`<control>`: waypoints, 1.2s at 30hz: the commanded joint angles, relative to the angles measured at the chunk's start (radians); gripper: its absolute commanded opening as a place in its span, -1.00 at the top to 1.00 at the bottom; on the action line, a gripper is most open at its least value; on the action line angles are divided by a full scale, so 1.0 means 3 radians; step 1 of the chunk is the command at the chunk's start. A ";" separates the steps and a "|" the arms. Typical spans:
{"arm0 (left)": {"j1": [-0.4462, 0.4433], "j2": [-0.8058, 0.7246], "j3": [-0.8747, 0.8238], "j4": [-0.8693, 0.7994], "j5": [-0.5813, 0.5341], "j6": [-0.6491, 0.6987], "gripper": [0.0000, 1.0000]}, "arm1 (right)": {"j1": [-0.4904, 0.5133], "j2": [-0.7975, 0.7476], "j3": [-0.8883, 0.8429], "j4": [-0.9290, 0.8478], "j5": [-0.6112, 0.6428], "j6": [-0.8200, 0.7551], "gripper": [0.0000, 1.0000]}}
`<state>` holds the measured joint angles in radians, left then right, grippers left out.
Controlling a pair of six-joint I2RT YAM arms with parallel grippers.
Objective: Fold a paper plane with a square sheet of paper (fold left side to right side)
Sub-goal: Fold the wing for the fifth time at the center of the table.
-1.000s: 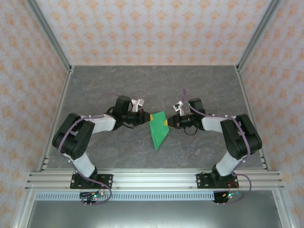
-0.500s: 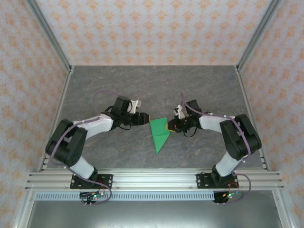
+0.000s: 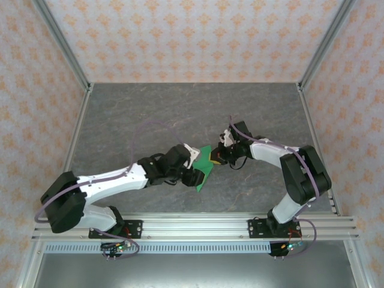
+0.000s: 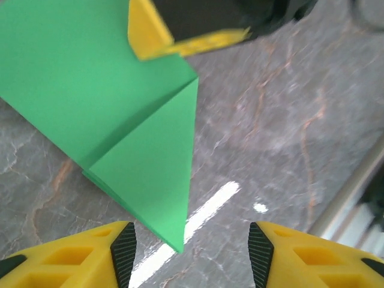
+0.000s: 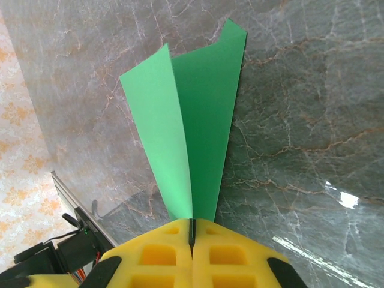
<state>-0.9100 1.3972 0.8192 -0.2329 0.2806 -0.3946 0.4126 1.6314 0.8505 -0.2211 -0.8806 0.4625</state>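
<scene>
The square sheet of paper is a bright green creased pointed shape on the grey marble table, its tip toward the near edge. My right gripper is shut on its right edge. In the right wrist view the paper rises from the closed jaws, one flap lifted. My left gripper is at the paper's lower left, open. In the left wrist view the paper's tip lies between and just ahead of the two fingers, touching neither. The right gripper's yellow finger presses the paper's top.
An aluminium rail runs along the near edge and also shows as the rail beside the left gripper. Metal posts and wallpapered walls enclose the table. Bare marble lies behind the paper.
The left gripper let go of the paper's left edge and opened. Its arm swung toward the near edge and to the right, over to the paper's tip. The right gripper kept its grip.
</scene>
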 commanded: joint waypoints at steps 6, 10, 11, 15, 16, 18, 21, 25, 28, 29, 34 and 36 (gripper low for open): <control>-0.0321 0.0652 0.0498 -0.0363 -0.0785 -0.0103 -0.13 | 0.0039 -0.0006 0.0085 -0.0128 0.0113 0.0116 1.00; -0.0434 0.0903 0.0717 -0.0547 -0.1009 -0.0152 -0.13 | 0.0040 0.0015 0.0104 -0.0147 0.0112 0.0134 1.00; -0.0463 0.0969 0.0779 -0.0605 -0.1073 -0.0152 -0.13 | 0.0044 0.0022 0.0111 -0.0153 0.0109 0.0138 1.00; -0.0558 0.1186 0.0974 -0.0784 -0.1275 -0.0147 -0.13 | 0.0048 0.0026 0.0110 -0.0150 0.0117 0.0150 1.00; -0.0573 0.1228 0.1011 -0.0833 -0.1344 -0.0152 -0.12 | 0.0046 0.0026 0.0110 -0.0148 0.0112 0.0151 1.00; -0.0600 0.1284 0.1055 -0.0912 -0.1455 -0.0170 -0.11 | 0.0048 0.0028 0.0110 -0.0153 0.0113 0.0151 1.00; -0.0641 0.1358 0.1111 -0.0983 -0.1558 -0.0198 -0.07 | 0.0048 0.0042 0.0105 -0.0147 0.0113 0.0160 1.00; -0.0686 0.1487 0.1195 -0.1099 -0.1671 -0.0228 0.01 | 0.0051 0.0049 0.0100 -0.0137 0.0109 0.0167 1.00; -0.0718 0.1539 0.1229 -0.1117 -0.1695 -0.0229 0.08 | 0.0054 0.0057 0.0095 -0.0138 0.0113 0.0163 1.00; -0.0725 0.1552 0.1233 -0.1121 -0.1701 -0.0229 0.10 | 0.0052 0.0055 0.0094 -0.0139 0.0117 0.0166 1.00; -0.0740 0.1611 0.1265 -0.1154 -0.1729 -0.0224 0.21 | 0.0059 0.0059 0.0095 -0.0138 0.0108 0.0159 1.00; -0.0745 0.1619 0.1265 -0.1147 -0.1728 -0.0224 0.25 | 0.0059 0.0068 0.0100 -0.0153 0.0116 0.0151 1.00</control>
<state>-1.1259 1.8732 1.1721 -0.5369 -0.1867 -0.4473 0.4217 1.6382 0.8532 -0.2474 -0.8597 0.4984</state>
